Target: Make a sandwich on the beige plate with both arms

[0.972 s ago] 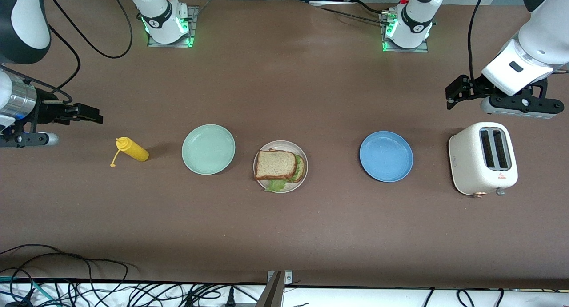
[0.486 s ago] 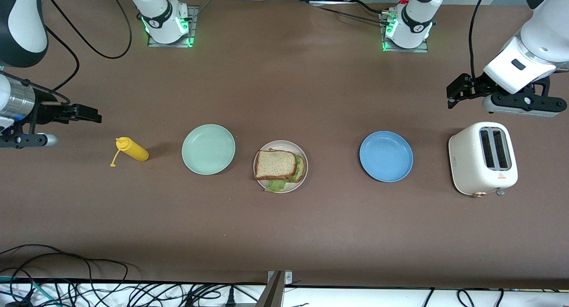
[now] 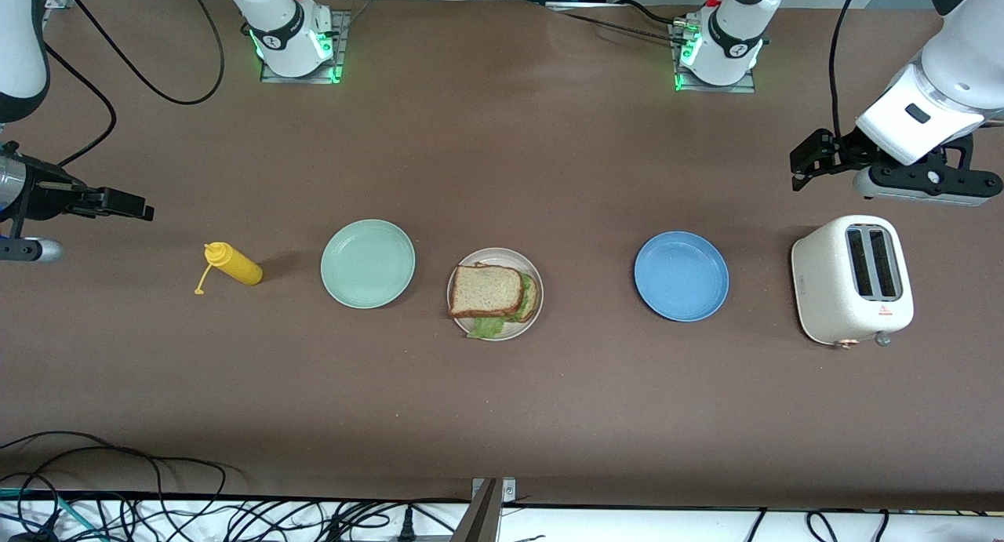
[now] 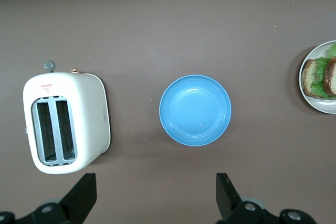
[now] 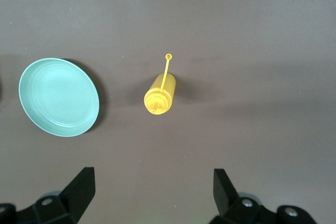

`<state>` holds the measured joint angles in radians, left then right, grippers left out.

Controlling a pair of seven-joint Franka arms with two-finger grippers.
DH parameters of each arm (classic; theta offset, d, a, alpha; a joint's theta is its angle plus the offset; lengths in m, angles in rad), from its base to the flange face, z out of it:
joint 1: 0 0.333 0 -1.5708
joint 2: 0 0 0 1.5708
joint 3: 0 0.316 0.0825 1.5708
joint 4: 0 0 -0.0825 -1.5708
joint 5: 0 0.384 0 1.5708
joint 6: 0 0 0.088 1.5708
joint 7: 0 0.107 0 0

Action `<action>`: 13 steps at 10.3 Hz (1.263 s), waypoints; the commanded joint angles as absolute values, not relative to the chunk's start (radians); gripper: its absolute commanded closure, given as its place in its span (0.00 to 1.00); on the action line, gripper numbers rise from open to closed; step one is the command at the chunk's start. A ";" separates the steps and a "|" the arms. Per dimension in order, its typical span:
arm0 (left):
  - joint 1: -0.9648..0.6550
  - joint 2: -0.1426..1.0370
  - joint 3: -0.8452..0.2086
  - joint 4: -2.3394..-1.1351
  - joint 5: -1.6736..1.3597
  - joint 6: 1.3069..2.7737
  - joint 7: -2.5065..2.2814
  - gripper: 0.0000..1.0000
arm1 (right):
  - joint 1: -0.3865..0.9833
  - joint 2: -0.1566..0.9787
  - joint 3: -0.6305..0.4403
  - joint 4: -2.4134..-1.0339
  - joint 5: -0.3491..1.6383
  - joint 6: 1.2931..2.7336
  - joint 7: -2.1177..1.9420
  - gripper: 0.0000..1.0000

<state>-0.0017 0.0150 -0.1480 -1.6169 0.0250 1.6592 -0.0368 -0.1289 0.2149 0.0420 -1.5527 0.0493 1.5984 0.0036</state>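
Sandwich point(image 3: 492, 293) stacked on beige plate point(image 3: 533, 314) (looks finished). Left gripper point(image 3: 808, 161) wide, empty, over table by toaster point(image 3: 851, 279); right gripper point(image 3: 129, 205) wide, empty, toward bottle point(image 3: 233, 263). Both clear of sandwich.

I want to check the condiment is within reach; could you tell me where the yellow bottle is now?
In the front view the yellow bottle stands upright toward the right arm's end of the table, beside the mint plate.

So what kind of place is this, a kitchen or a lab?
Most likely a robotics lab staged as a kitchen: two arms bolted to a brown-covered table, loose cables along its edge, and props in a row, a toaster, coloured plates, and a finished sandwich on the beige plate.
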 commanded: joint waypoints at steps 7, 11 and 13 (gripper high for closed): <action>0.006 0.003 -0.153 -1.609 0.028 1.638 -0.014 0.00 | -0.132 0.207 0.051 -1.529 0.026 1.586 0.112 0.00; 0.006 0.003 -0.152 -1.609 0.026 1.638 -0.012 0.00 | -0.086 0.196 0.060 -1.546 -0.049 1.632 0.241 0.00; 0.008 0.003 -0.152 -1.609 0.026 1.638 -0.014 0.00 | -0.081 0.178 0.064 -1.561 -0.052 1.667 0.242 0.00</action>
